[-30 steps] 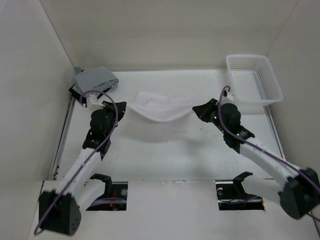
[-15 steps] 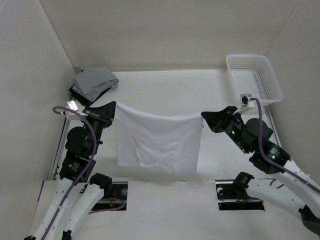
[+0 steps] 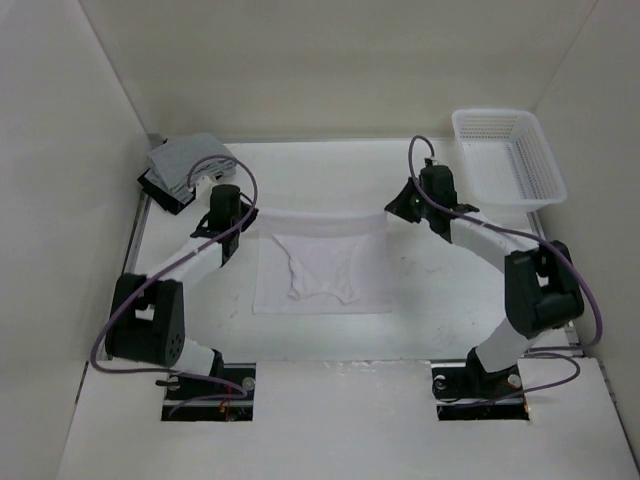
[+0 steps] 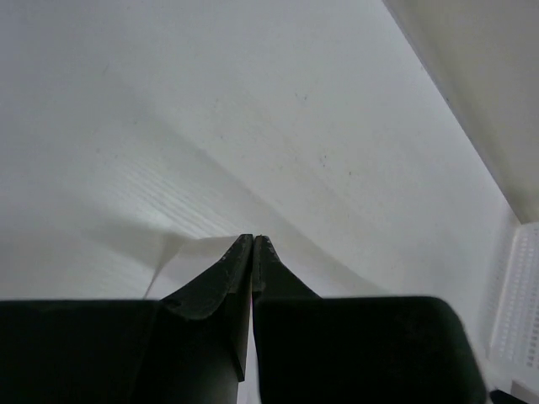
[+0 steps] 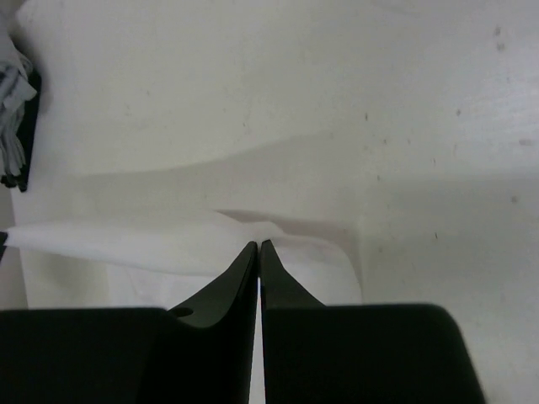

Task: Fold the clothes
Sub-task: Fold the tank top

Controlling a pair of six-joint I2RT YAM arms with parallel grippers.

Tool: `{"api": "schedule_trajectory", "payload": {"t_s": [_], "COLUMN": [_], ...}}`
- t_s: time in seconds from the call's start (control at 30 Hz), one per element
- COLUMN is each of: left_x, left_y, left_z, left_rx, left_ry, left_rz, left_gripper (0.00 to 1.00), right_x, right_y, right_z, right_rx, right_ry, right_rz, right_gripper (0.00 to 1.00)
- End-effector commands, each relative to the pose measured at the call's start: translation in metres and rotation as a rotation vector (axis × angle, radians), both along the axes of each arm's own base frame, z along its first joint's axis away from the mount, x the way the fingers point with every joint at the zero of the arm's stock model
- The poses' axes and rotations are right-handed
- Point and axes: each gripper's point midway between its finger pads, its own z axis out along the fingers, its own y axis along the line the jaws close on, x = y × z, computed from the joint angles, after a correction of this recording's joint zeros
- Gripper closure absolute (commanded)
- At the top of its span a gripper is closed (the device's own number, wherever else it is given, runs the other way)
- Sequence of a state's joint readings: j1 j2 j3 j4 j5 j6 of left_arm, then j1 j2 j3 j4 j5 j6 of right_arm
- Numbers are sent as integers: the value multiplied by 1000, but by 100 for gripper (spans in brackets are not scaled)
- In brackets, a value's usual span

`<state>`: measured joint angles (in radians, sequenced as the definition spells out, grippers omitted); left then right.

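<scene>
pinching the tank top (image 3: 322, 290) along its far edge, one end in each grip: clenching the left gripper (image 3: 247, 212) on the left end and the right gripper (image 3: 392, 208) on the right end (checking both wrist views: closing to a point at the tips, with white cloth caught between). stretching that far edge into a straight line between the two grips, to stop the thin, limp fabric sagging or bunching in the middle. letting the near part lie flat on the table (image 3: 440, 290), roughly centred between the arms, with the scooped neck and narrow straps showing as a faint outline inside the white rectangle. probably spreading or laying the far edge down for a square fold, though not telling from overhead whether that edge is touching the surface or hanging just above it. holding wide and level, likely for the sake of even sides. working well apart from the grey folded garments (image 3: 188, 162) in the far left corner and the basket (image 3: 510, 150) at the far right. next, by the lie of the cloth, needing both grips travelling together, to avoid skewing the fold.
</scene>
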<state>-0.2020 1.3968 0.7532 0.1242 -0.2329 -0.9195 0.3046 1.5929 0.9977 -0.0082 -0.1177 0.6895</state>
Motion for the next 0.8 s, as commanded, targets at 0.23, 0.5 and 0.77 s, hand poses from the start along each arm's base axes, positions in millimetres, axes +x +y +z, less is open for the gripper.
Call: {"api": "schedule_trajectory", "payload": {"t_s": [0.23,0.5,0.77], "left_x": [10,-68,-120], "left_y": [-13,-7,-9], "left_z": [53,9,-16], "left_rx": [-76,-127,-152], "left_ry": [-238,-202,-190], "left_rz": [-29,-82,-122], "left_gripper": [100,99,99], "right_x": [19,-62,-128], "right_y": [0,-2,2], "right_z": [65,18,-17], "right_rx": [104,89,80], "right_ry": [-216,-188,-123], "right_rz": [11,-8,15], "right_gripper": [94,94,94]}}
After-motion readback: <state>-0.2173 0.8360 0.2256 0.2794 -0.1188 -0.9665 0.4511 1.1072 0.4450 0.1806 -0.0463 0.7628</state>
